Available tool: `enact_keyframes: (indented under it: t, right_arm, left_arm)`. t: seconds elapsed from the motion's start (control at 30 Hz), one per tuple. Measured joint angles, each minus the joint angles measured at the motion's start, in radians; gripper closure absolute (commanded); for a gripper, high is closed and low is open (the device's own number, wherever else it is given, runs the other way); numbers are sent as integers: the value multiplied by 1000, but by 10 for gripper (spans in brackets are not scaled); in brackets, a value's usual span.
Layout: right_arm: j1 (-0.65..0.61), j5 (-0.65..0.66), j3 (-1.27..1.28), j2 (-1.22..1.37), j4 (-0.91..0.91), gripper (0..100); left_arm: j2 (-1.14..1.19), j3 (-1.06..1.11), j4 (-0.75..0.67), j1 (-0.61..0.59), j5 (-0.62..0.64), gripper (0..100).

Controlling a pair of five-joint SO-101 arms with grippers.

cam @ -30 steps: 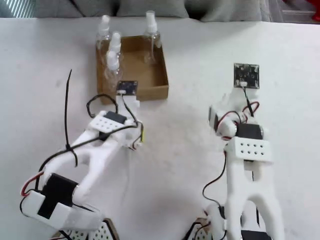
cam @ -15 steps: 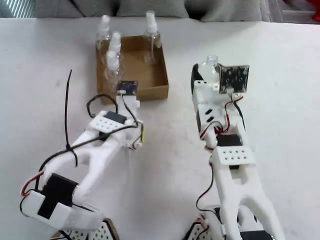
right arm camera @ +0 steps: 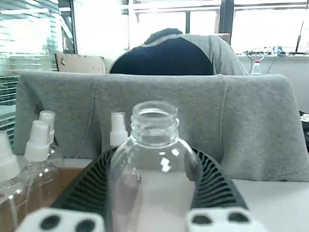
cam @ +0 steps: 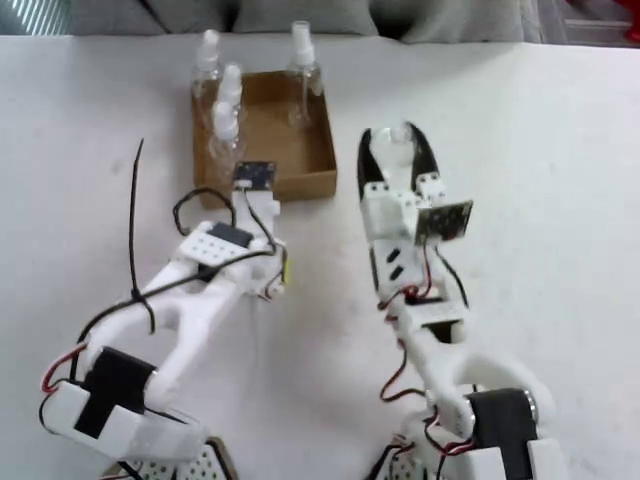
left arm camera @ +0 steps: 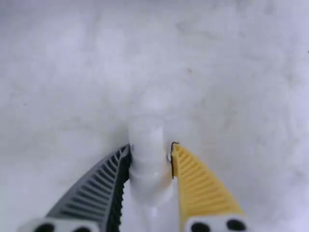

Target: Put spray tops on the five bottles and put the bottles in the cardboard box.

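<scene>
My right gripper (cam: pixel 397 152) is shut on a clear bottle (right arm camera: pixel 153 159) with an open neck and no top, held upright just right of the cardboard box (cam: pixel 300 185). The bottle (cam: pixel 399 140) sits between the black fingers (cam: pixel 367 160). Several bottles with white spray tops (cam: pixel 226 125) stand at the box's left and back; they also appear beside the held bottle as capped bottles (right arm camera: pixel 36 154). My left gripper (left arm camera: pixel 150 149) is shut on a white spray top (left arm camera: pixel 148 166), pointing down at the table near the box's front, where the left gripper (cam: pixel 278 278) is seen from above.
A white cloth covers the table (cam: pixel 560 120). A grey cushioned backrest (right arm camera: pixel 251 125) runs along the far edge. Black cables trail from the left arm (cam: pixel 135 230). Open table lies to the right of the right arm.
My right arm has swung left with the bottle, from the table's right side to just beside the box, and its gripper has turned. The left arm has stayed put.
</scene>
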Motion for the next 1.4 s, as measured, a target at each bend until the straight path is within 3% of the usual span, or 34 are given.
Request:
enact_keyframes:
  t: [0.43,0.7,0.97,1.2,1.4]
  right_arm:
    - [-58,0,305,0,-209,983]
    - [-143,0,399,6,-213,983]
    - [-153,-2,400,11,-213,983]
    - [-153,-2,400,12,-204,983]
    - [-152,-2,400,12,-176,983]
  left_arm:
    - [-6,0,0,-5,-2,977]
    - [-272,2,0,-103,0,977]
    - [-471,2,-6,-104,0,976]
    - [-606,-48,-112,-104,0,974]
    - [-681,-74,-358,-100,0,976]
